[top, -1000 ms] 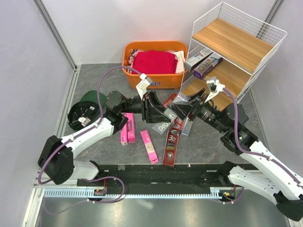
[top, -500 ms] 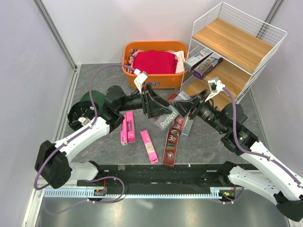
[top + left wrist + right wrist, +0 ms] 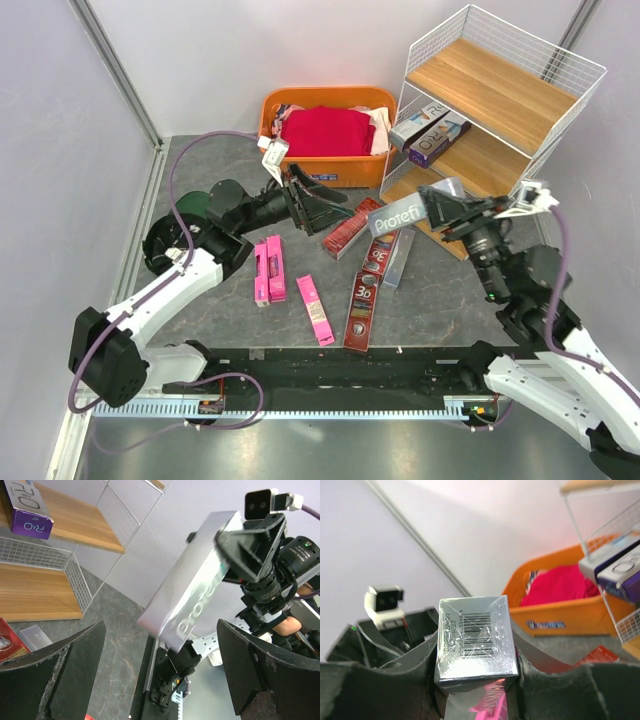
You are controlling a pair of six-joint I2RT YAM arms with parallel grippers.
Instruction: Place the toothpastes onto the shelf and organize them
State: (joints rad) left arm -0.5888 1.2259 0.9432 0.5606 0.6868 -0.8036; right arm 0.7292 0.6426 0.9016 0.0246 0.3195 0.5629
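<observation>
My right gripper [image 3: 438, 210] is shut on one end of a silver-grey toothpaste box [image 3: 398, 216], held in the air left of the shelf [image 3: 500, 95]. The right wrist view shows the box's barcode end [image 3: 474, 636] wedged between the fingers [image 3: 542, 680]. My left gripper [image 3: 322, 203] stands open in front of the basket and apart from that box, which shows beyond its empty jaws [image 3: 192, 587]. Two toothpastes [image 3: 430, 130] lie on the shelf's middle board. Pink boxes [image 3: 268, 270], dark red boxes [image 3: 362, 305] and a grey one [image 3: 396, 257] lie on the table.
An orange basket [image 3: 345, 170] with folded red clothes [image 3: 325, 130] stands at the back, left of the shelf. A dark green round object [image 3: 172, 238] sits at the left by my left arm. Grey walls close in both sides.
My left gripper opened, let go of the silver-grey box and drew back toward the basket. My right arm carried the box up and to the right, toward the shelf.
</observation>
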